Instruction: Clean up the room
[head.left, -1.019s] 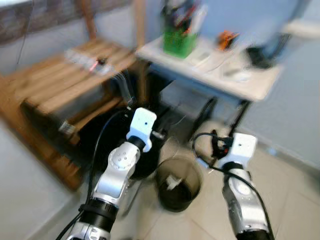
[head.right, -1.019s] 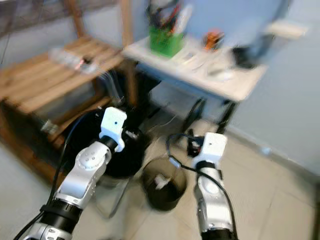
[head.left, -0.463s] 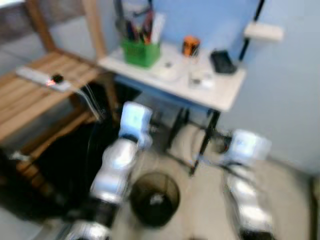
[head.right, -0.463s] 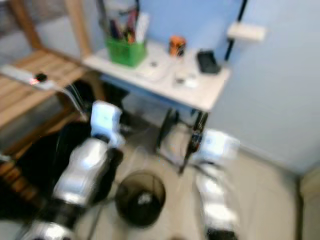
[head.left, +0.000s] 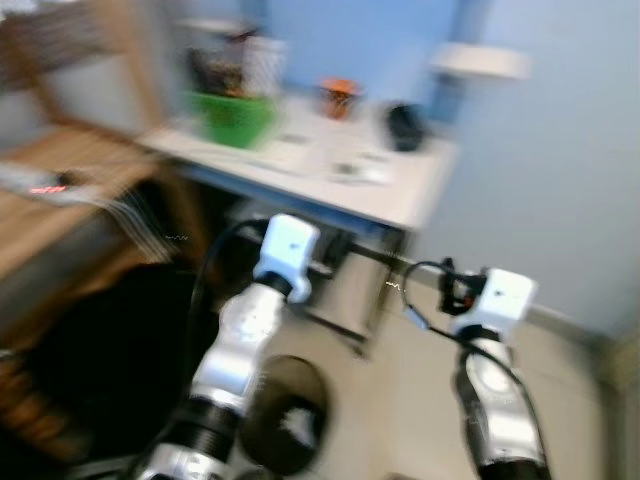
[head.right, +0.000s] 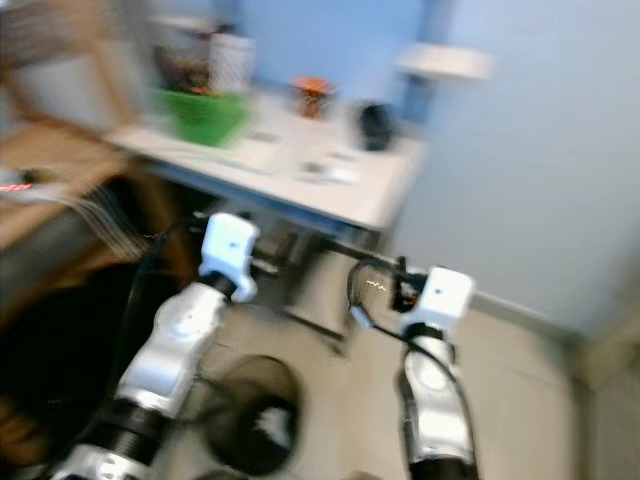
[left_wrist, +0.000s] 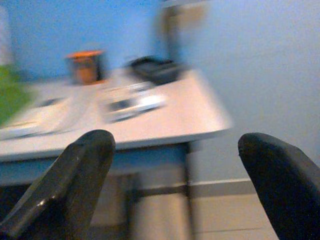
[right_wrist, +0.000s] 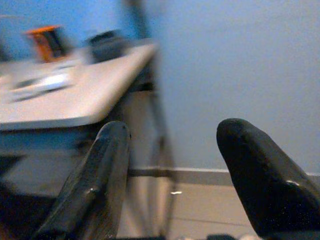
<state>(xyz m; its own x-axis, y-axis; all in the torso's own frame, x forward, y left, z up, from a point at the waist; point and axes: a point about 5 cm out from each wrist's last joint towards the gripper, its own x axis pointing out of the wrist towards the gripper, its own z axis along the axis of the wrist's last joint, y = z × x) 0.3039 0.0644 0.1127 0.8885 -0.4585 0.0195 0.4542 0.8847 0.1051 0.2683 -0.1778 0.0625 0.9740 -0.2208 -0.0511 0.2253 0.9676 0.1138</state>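
Our view has swung right since a moment ago; everything is blurred. Left gripper (left_wrist: 170, 185) and right gripper (right_wrist: 172, 180) both hang apart, empty. The white table (head.left: 400, 205) now sits just ahead of them, the bin (head.left: 285, 420) below the left arm. We judge we're turning past the table clutter.

no writing, label or number can be read; all the views are blurred. the orange-and-black cup (left_wrist: 86, 66), the flat pale items (left_wrist: 131, 101) on the white rectangular table (head.left: 400, 200) and the green plastic basket (head.left: 232, 117) show no legible marks.
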